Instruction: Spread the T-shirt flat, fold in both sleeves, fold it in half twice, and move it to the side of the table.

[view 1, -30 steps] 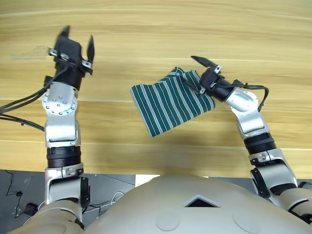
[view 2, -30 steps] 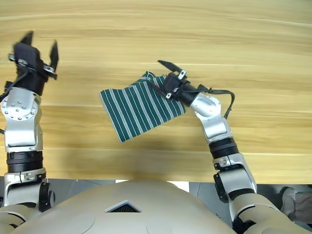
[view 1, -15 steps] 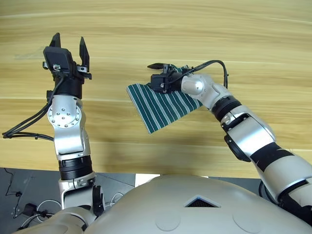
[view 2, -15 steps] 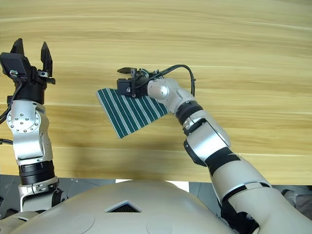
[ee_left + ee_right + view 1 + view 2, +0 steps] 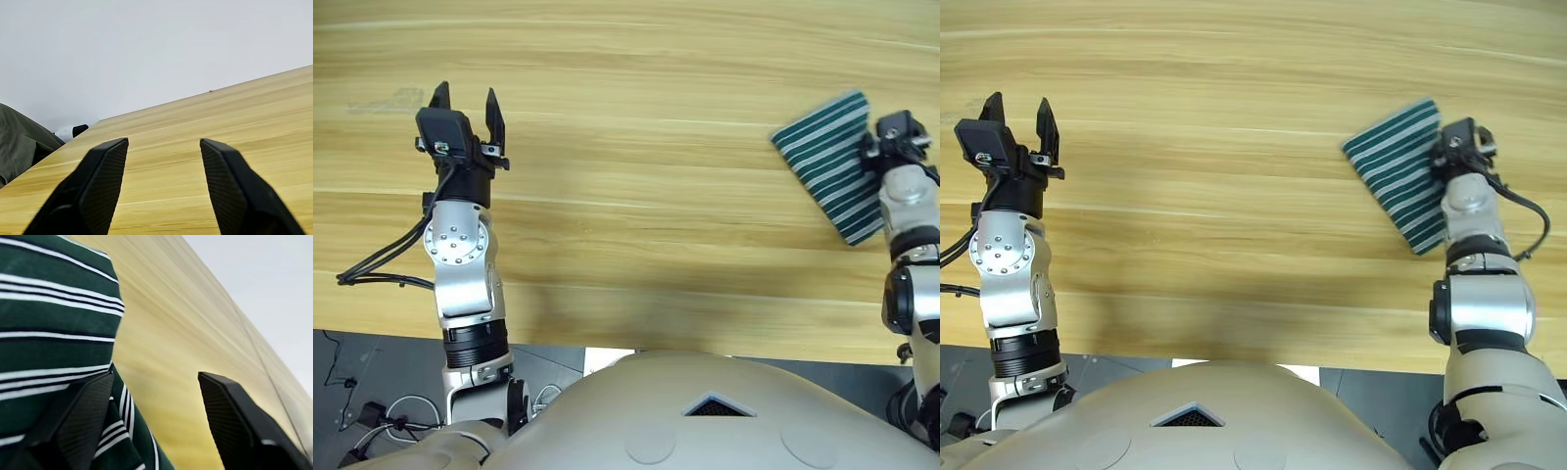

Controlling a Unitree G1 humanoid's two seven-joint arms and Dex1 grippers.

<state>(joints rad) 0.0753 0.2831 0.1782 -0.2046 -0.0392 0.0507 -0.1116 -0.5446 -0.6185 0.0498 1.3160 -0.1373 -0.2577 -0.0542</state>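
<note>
1. At the left of the table [image 5: 636, 215], the left gripper [image 5: 467, 95] stands raised on its upright forearm, well apart from the garment.
   - Pincer state: wide. The fingers [image 5: 105, 181] are spread, and bare wood shows through the gap.
   - Probable reason: this arm has no part in the current step and is parked where it cannot catch the cloth.

2. Toward the right side of the table lies the T-shirt [image 5: 827, 162], green with white stripes.
   - It is a compact folded packet, flat on the wood and turned at an angle to the planks.
   - Judgement: the spreading and folding steps look complete. The packet's position suggests the final step, moving it to the side, is in hand or nearly done.

3. At the packet's right edge sits the right gripper [image 5: 898, 132], low over the cloth.
   - Pincer state: wide, holding nothing. One finger [image 5: 88, 421] lies over the striped cloth and the other over bare wood.
   - Whether that finger presses the cloth cannot be told.
   - Probable reason: an open stance at the edge suits sliding or releasing a flat packet. A pinch would bunch the folds.

4. Caution: withdrawing this arm calls for a lift straight off the cloth. A sideways pull could drag a layer open.
</note>
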